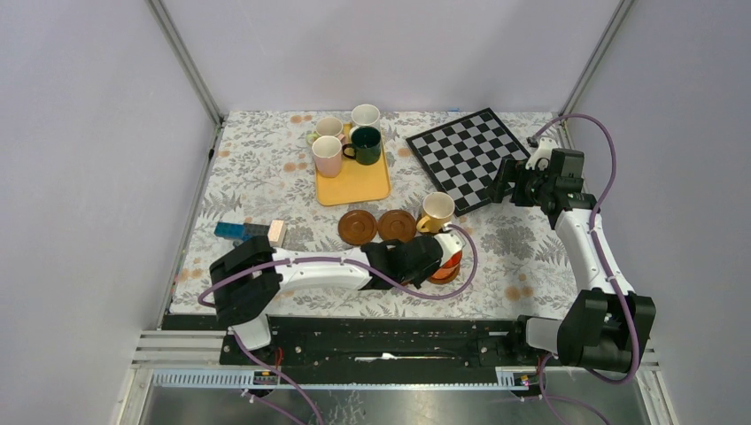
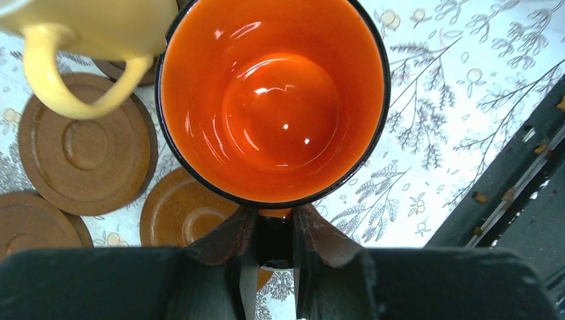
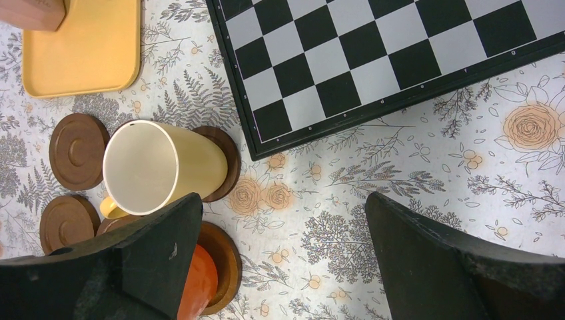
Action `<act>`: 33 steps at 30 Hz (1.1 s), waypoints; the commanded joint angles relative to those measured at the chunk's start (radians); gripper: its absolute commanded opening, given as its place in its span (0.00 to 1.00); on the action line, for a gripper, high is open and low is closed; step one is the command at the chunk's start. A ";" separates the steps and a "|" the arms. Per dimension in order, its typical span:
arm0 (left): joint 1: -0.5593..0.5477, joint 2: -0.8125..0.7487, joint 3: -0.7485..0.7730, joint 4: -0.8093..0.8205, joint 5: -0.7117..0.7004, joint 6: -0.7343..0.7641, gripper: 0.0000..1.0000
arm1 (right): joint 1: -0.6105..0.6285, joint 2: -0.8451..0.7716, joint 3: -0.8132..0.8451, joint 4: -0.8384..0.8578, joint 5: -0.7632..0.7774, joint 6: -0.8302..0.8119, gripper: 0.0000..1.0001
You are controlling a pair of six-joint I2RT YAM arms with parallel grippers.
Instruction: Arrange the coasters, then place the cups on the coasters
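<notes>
My left gripper (image 1: pixel 440 258) (image 2: pixel 274 230) is shut on the handle of the orange cup (image 1: pixel 449 258) (image 2: pixel 273 100) (image 3: pixel 194 280). That cup is over a coaster (image 1: pixel 444 276) (image 3: pixel 225 261); I cannot tell whether it rests on it. The yellow cup (image 1: pixel 437 211) (image 3: pixel 156 167) (image 2: pixel 86 30) stands on a coaster (image 3: pixel 226 157) just behind. Four bare coasters (image 1: pixel 357 227) (image 1: pixel 397 225) lie to their left. Pink (image 1: pixel 327 156), dark green (image 1: pixel 365 144), white (image 1: pixel 365 115) and pale green (image 1: pixel 329 127) cups stand on the yellow tray (image 1: pixel 354 184). My right gripper (image 1: pixel 514 184) (image 3: pixel 283 260) hangs open, holding nothing.
A black-and-white chessboard (image 1: pixel 465 158) (image 3: pixel 386 60) lies at the back right, next to my right gripper. A blue block (image 1: pixel 241 232) and a pale wooden block (image 1: pixel 276 233) lie at the left. Metal rails run along the table's near edge.
</notes>
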 commanded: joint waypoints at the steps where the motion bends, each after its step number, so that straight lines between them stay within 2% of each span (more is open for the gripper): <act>1: 0.001 -0.007 -0.008 0.103 -0.035 -0.049 0.00 | -0.004 -0.011 0.010 0.029 -0.006 -0.011 1.00; 7: 0.002 0.006 -0.008 0.121 -0.042 -0.062 0.02 | -0.004 -0.015 0.012 0.027 -0.003 -0.013 1.00; 24: 0.002 0.021 -0.030 0.114 -0.043 -0.057 0.34 | -0.004 -0.012 0.015 0.031 -0.013 -0.014 1.00; 26: 0.002 0.015 -0.020 0.095 -0.032 -0.036 0.42 | -0.004 -0.012 0.017 0.031 -0.012 -0.015 1.00; 29: 0.002 -0.004 -0.014 0.063 -0.009 -0.005 0.68 | -0.004 -0.012 0.015 0.029 -0.012 -0.014 1.00; 33: 0.002 -0.034 -0.019 0.006 0.033 0.003 0.87 | -0.004 -0.013 0.015 0.030 -0.009 -0.014 1.00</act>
